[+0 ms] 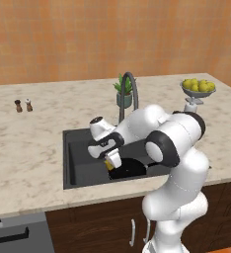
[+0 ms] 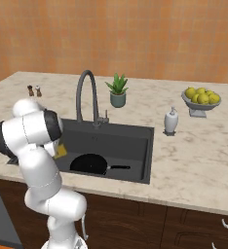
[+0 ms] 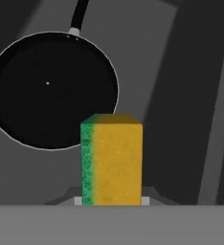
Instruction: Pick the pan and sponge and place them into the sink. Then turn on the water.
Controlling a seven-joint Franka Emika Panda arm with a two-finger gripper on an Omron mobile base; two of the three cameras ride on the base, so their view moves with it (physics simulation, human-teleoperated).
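The black pan [image 1: 130,169] [image 2: 89,163] lies flat on the floor of the dark grey sink [image 1: 75,158] [image 2: 131,141]; in the right base view its handle points right. My gripper [image 1: 112,160] [image 3: 111,201] hangs low inside the basin, shut on the sponge [image 1: 109,164] [image 2: 61,151] [image 3: 113,160]. In the hand view the sponge's yellow face is toward the camera, with its green layer along the left edge. It hangs above the basin floor just beside the rim of the pan [image 3: 54,88]. The arched faucet [image 1: 129,91] [image 2: 86,92] stands behind the basin; no water runs from it.
A bowl of lemons [image 1: 198,87], a potted plant [image 1: 124,94] and a soap dispenser [image 2: 171,120] stand on the counter behind and to the right of the sink. Two small shakers [image 1: 23,105] sit far left. The arm's elbow overhangs the sink's front right edge.
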